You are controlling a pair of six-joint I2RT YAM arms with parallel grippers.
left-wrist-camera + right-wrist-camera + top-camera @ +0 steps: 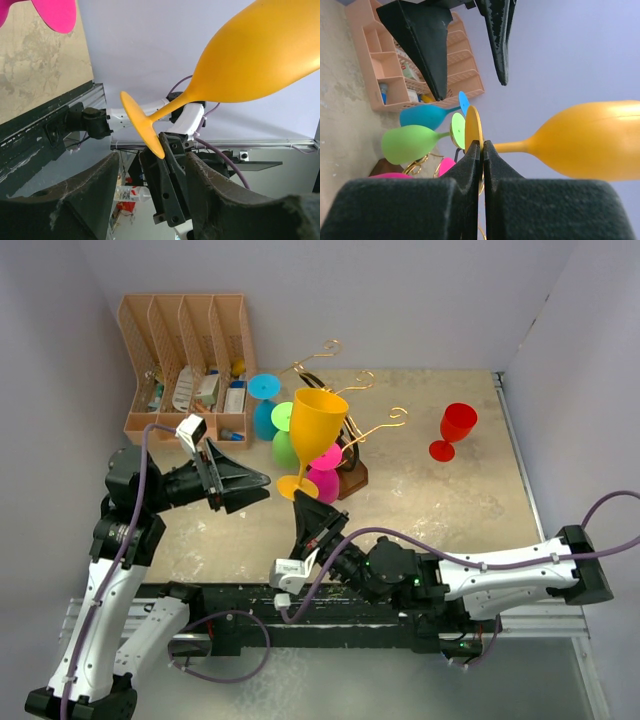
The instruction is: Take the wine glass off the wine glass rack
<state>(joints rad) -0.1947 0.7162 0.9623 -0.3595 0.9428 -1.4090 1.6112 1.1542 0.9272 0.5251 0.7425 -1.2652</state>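
An orange wine glass (320, 420) is up in the air in front of the wine glass rack (352, 476), off its gold scroll arms. My right gripper (302, 498) is shut on the rim of the glass's round foot (472, 125), and the bowl (590, 140) points away from it. My left gripper (266, 487) stands open just left of that foot. In the left wrist view the foot (142, 125) and the right gripper's fingers (167, 185) lie between the left jaws without touching them. Blue (265, 405), green (285, 445) and pink (325, 478) glasses hang on the rack.
A tan slotted organiser (185, 365) with small items stands at the back left. A red glass (455, 430) stands upright on the table at the right. White walls close the left, back and right sides.
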